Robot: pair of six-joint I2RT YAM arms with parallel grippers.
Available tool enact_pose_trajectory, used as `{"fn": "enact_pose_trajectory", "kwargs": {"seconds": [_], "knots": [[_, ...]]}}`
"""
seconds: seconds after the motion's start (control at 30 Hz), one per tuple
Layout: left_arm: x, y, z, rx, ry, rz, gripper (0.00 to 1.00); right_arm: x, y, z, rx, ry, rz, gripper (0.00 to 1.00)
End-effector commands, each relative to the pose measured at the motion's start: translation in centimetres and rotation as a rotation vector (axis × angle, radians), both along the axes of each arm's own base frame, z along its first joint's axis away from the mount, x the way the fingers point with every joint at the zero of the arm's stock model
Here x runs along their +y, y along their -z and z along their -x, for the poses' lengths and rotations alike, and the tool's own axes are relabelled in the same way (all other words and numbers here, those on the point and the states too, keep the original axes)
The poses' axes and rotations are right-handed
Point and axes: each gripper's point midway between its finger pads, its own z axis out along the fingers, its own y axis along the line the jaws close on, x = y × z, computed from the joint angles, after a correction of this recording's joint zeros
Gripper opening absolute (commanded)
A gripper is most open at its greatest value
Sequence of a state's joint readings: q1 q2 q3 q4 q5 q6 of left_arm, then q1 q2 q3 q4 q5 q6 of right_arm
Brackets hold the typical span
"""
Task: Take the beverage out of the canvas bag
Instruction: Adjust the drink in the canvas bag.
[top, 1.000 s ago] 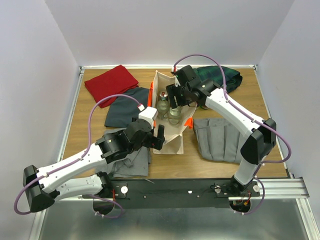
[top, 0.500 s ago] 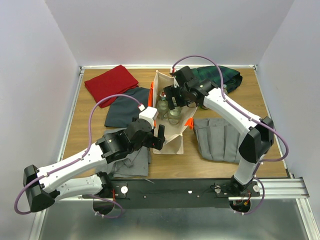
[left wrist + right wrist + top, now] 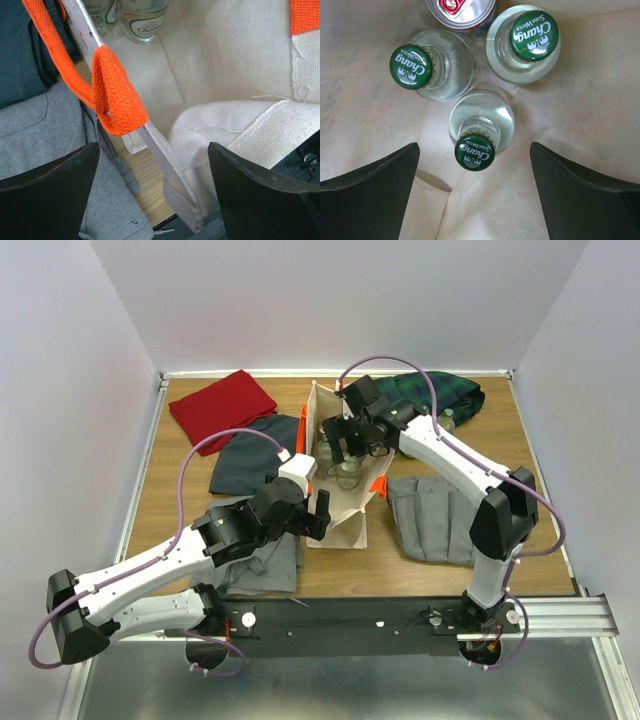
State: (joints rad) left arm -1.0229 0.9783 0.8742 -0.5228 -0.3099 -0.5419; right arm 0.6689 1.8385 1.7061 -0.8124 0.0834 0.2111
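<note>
The beige canvas bag (image 3: 338,512) with orange handles (image 3: 118,100) stands at mid table, mouth up. Inside it stand three clear soda bottles with green caps (image 3: 475,152) (image 3: 410,67) (image 3: 535,36) and a red-topped can (image 3: 462,7). My right gripper (image 3: 474,167) hangs open over the bag mouth (image 3: 345,445), its fingers on either side of the nearest bottle's cap, not touching it. My left gripper (image 3: 152,165) is open at the bag's near end (image 3: 318,510), with the bag's rim (image 3: 172,175) between its fingers. Two bottle bases (image 3: 144,22) show at the top of the left wrist view.
Folded cloths lie around the bag: a red one (image 3: 222,405) at the back left, a dark blue-grey one (image 3: 250,465) left, a light grey one (image 3: 262,565) under my left arm, a grey one (image 3: 435,515) right, and a dark green plaid one (image 3: 445,395) at the back right.
My right gripper has shifted left over the bag mouth and its jaws have spread wider. The left arm and the bag have not moved.
</note>
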Motion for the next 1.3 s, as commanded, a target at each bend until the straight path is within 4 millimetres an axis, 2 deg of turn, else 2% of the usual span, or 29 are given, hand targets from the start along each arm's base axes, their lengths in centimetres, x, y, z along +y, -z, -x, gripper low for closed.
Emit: {"fn": "enact_pose_trajectory", "kwargs": {"seconds": [0.0, 0.2, 0.3, 0.33, 0.43, 0.7, 0.73, 0.83, 0.93, 1.1, 1.17, 1.27], "knots": [[0.7, 2.2, 1.1, 0.042, 0.051, -0.084, 0.99, 0.9, 0.3, 0.0, 0.02, -0.015, -0.009, 1.0], [1.0, 2.4, 1.0, 0.043, 0.045, -0.099, 0.99, 1.2, 0.2, -0.4, 0.007, -0.004, -0.023, 1.0], [1.1, 2.4, 1.1, 0.042, 0.039, -0.094, 0.99, 1.2, 0.4, -0.5, 0.012, 0.001, -0.014, 0.92], [1.2, 2.0, 1.0, 0.035, 0.031, -0.085, 0.99, 1.2, 0.6, -0.5, 0.016, 0.002, -0.012, 0.81], [1.2, 1.1, 0.8, 0.011, 0.02, -0.06, 0.99, 1.3, 0.9, -0.6, 0.028, 0.007, -0.006, 0.7], [1.4, 1.7, 0.8, 0.024, 0.02, -0.085, 0.99, 1.5, 0.7, -0.6, 0.032, 0.0, -0.013, 0.68], [1.4, 1.7, 0.8, 0.024, 0.02, -0.085, 0.99, 1.5, 0.8, -0.6, 0.031, 0.002, -0.011, 0.65], [1.5, 1.6, 0.8, 0.02, 0.016, -0.079, 0.99, 1.4, 0.9, -0.6, 0.036, 0.002, -0.004, 0.64], [1.6, 1.7, 0.8, 0.02, 0.015, -0.081, 0.99, 1.4, 1.1, -0.6, 0.042, 0.002, 0.004, 0.59], [1.6, 1.7, 0.8, 0.021, 0.015, -0.082, 0.99, 1.5, 0.9, -0.6, 0.044, 0.002, 0.006, 0.59], [1.6, 1.7, 0.8, 0.02, 0.015, -0.083, 0.99, 1.4, 1.1, -0.3, 0.052, 0.0, 0.014, 0.52], [1.6, 1.8, 0.8, 0.02, 0.014, -0.088, 0.99, 1.3, 1.2, -0.1, 0.06, -0.001, 0.027, 0.52]]}}
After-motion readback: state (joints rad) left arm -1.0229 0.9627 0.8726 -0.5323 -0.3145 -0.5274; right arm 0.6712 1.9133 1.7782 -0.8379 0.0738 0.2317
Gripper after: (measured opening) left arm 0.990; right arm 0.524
